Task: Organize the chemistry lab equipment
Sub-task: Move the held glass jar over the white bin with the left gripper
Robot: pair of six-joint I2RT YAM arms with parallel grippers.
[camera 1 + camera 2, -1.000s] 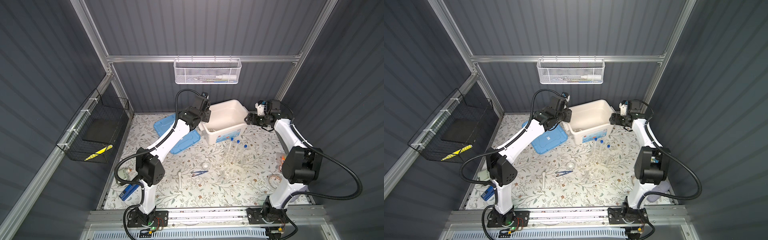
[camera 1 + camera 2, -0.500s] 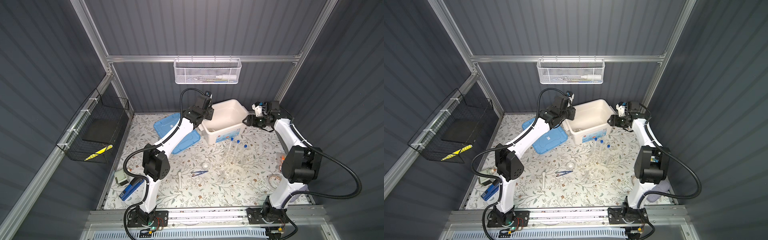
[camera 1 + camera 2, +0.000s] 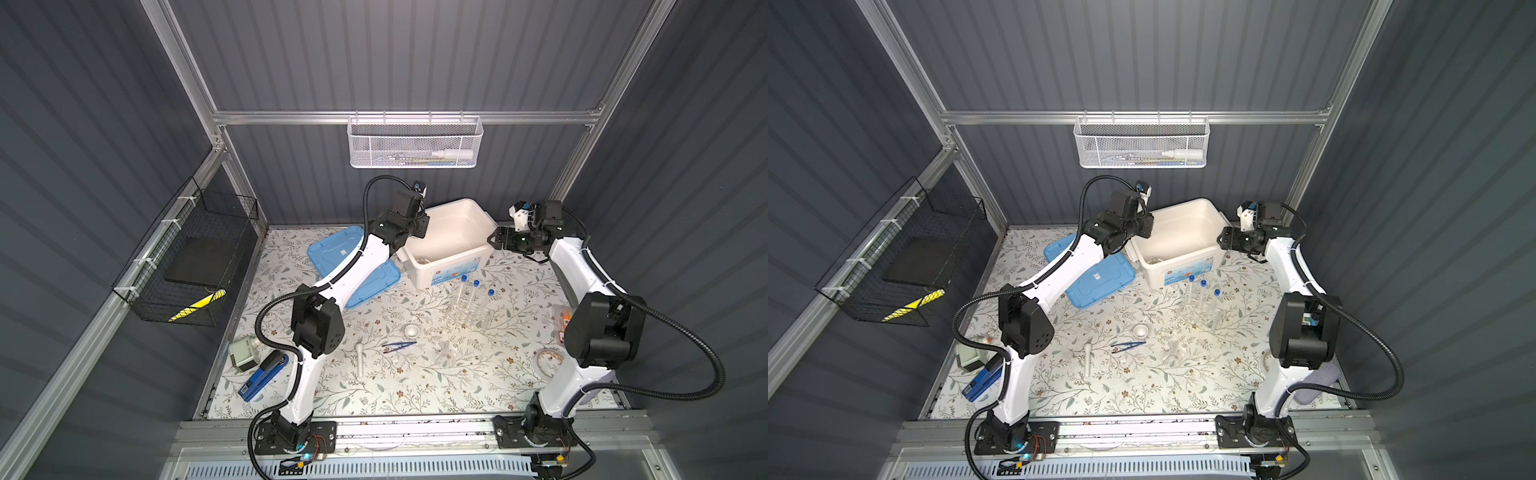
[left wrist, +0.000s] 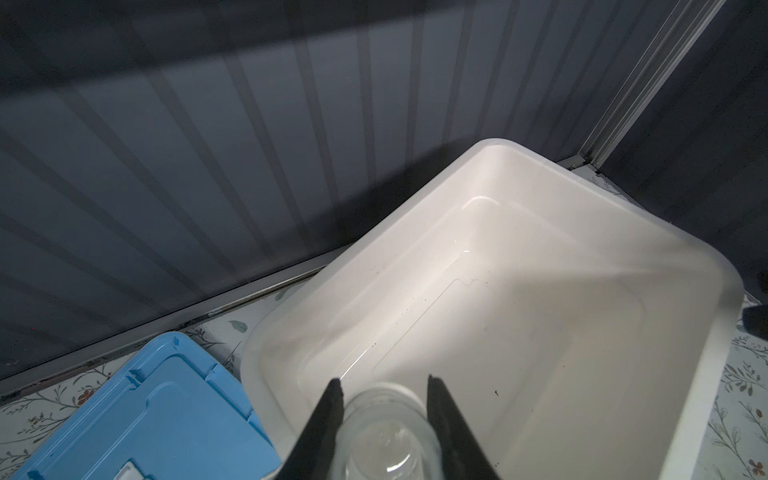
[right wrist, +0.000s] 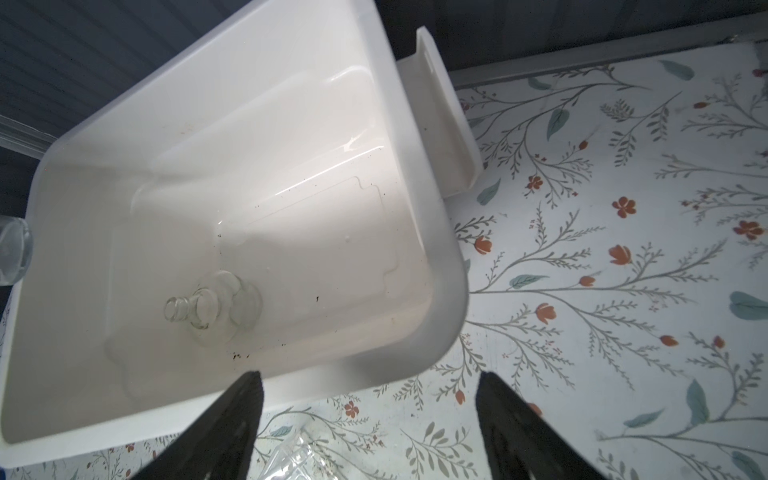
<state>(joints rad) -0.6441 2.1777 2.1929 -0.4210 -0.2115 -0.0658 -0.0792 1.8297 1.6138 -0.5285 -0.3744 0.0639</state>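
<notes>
The left gripper is clenched on a small clear glass vessel, one finger on each side of it. It hangs over the left near corner of the white bin. Since a second ago it has edged slightly further in over the rim. The arm's elbow has swung right, baring the blue-black stapler at the near left.

The right gripper stands released with nothing between its fingers. It is just off the bin's right end, about where it was.

A glass flask sits inside the bin, towards its left near corner. The blue lid lies left of the bin.

Nearer things are unmoved:
- the blue-capped test tubes, upright in the tube rack
- the white bowl
- the tweezers
- the pestle
- a second glass vessel
</notes>
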